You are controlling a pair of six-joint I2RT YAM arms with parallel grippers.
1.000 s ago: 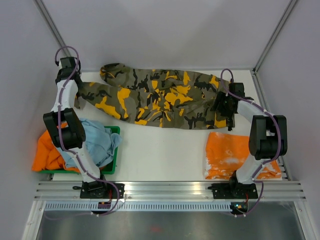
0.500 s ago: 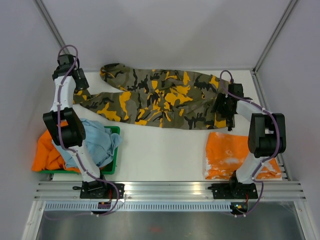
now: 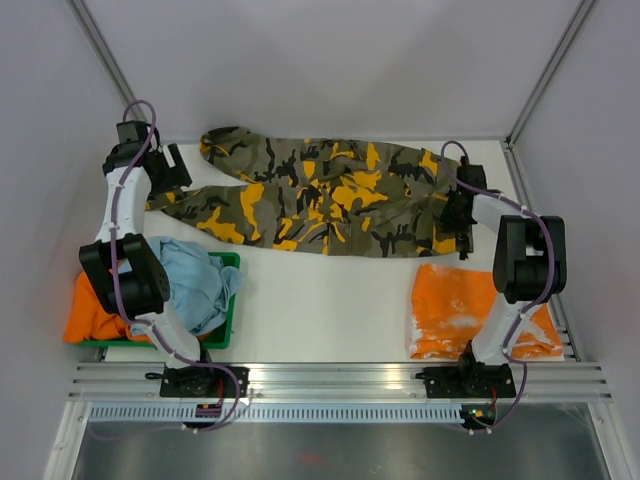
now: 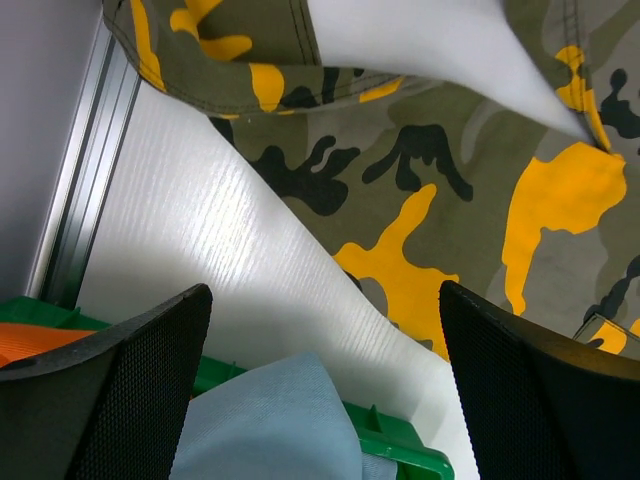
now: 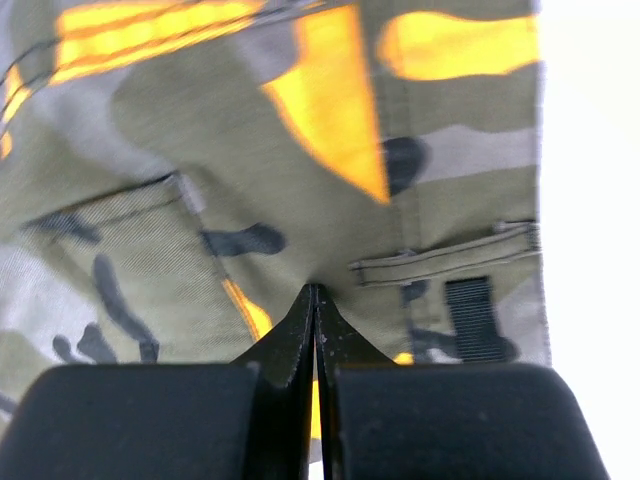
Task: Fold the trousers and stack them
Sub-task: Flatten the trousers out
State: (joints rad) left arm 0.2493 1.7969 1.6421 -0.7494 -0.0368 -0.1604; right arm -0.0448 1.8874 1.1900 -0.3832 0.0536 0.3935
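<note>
The camouflage trousers (image 3: 320, 200) lie spread flat across the back of the table, waist to the right, legs to the left. My left gripper (image 3: 170, 168) hangs open just above the end of the near leg, apart from the cloth. In the left wrist view the trousers (image 4: 450, 180) fill the upper right, and nothing sits between the wide fingers of the left gripper (image 4: 325, 380). My right gripper (image 3: 456, 215) is down on the waist end. In the right wrist view the right gripper (image 5: 316, 292) is shut, its tips pinching a pucker of the trousers (image 5: 200, 130) beside a belt loop.
A green bin (image 3: 228, 262) at the left holds a light blue cloth (image 3: 190, 280), with an orange cloth (image 3: 90, 310) beside it. A folded orange garment (image 3: 455, 305) lies at the right front. Walls and a corner rail (image 4: 85, 170) stand close behind the left gripper.
My left gripper let go of the leg end, opened wide and moved a little to the right. My right gripper shut on the waist cloth. The near leg shifted slightly.
</note>
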